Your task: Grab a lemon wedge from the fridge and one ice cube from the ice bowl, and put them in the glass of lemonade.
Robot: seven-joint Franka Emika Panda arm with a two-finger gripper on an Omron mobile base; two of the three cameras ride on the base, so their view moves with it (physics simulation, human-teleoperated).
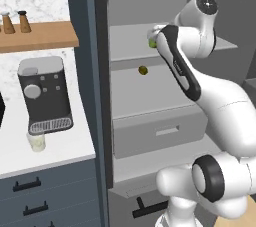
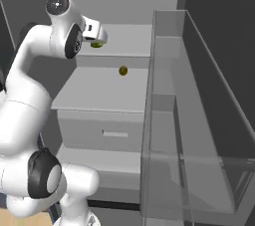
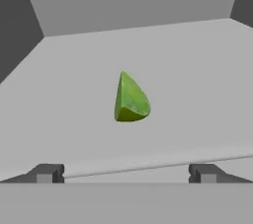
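The pale grey upper fridge shelf [image 3: 197, 94] carries the lemon wedge [image 3: 130, 98], lying alone.

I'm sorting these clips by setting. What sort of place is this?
A simulated home kitchen, it seems. An open fridge with pale shelves and a drawer holds a lemon wedge, which the open gripper faces. Beside the fridge, a coffee machine stands on a white counter over dark drawers.

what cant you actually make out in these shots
- Lemon wedge: in the left base view the arm's wrist hides most of it.
- End effector: both base views hide its fingertips behind the wrist.
- Glass of lemonade: small, its contents hard to judge.
- Fridge: top and bottom cropped in both base views.
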